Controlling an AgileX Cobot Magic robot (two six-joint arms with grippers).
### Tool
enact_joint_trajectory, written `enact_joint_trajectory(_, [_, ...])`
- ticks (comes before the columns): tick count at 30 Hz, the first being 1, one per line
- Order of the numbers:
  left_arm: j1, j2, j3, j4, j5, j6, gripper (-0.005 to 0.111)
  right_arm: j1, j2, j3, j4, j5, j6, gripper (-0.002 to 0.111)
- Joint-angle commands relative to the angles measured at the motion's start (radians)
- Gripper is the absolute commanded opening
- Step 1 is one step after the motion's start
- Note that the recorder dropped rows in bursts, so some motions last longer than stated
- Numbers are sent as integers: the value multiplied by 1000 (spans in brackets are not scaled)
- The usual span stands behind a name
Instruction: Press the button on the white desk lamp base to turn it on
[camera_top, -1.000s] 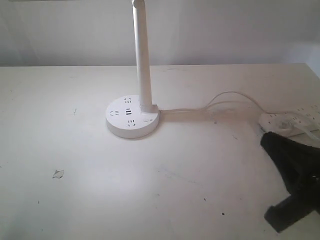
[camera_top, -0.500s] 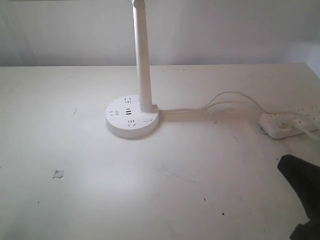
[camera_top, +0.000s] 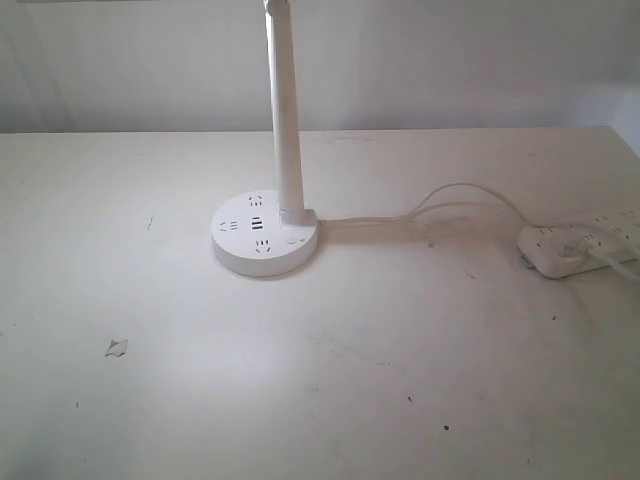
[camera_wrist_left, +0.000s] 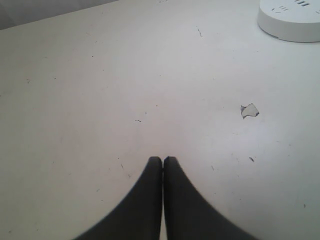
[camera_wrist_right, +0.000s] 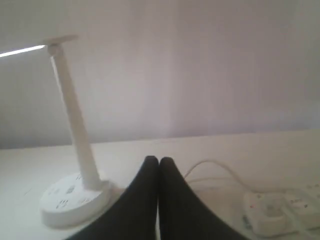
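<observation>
The white desk lamp base (camera_top: 262, 235) lies left of the table's middle, its slim stem (camera_top: 285, 120) rising out of the top of the exterior view. A faint round button (camera_top: 293, 239) shows on the disc at the foot of the stem. Neither gripper appears in the exterior view. My left gripper (camera_wrist_left: 163, 159) is shut and empty over bare table, well short of the base (camera_wrist_left: 292, 25). My right gripper (camera_wrist_right: 159, 160) is shut and empty, held back from the base (camera_wrist_right: 70, 202). In the right wrist view a bright strip (camera_wrist_right: 20, 51) glows under the lamp head.
A white cord (camera_top: 420, 212) loops from the base to a white power strip (camera_top: 575, 245) at the right edge. A small pale chip (camera_top: 116, 347) marks the tabletop at the front left. A pale wall stands behind the table.
My right gripper, seen dark at the lower right before, has drawn back down and to the right, out of the exterior view. The lamp and cord have not moved.
</observation>
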Motion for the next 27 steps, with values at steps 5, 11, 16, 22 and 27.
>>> enact_joint_trajectory(5, [3,-4,3,-6,-2,-1,0,-245,-182,7,-2,1,5,0])
enact_joint_trajectory(11, [3,-4,3,-6,-3,-1,0,-350,-230,7,-2,-42,5,0])
enact_joint_trajectory(16, [3,-4,3,-6,-5,-1,0,-380,-230,7,-2,-44,5,0])
enact_joint_trajectory(22, [3,-4,3,-6,-5,-1,0,-380,-230,7,-2,-44,5,0])
enact_joint_trajectory(27, [3,-4,3,-6,-5,-1,0,-380,-230,7,-2,-44,5,0])
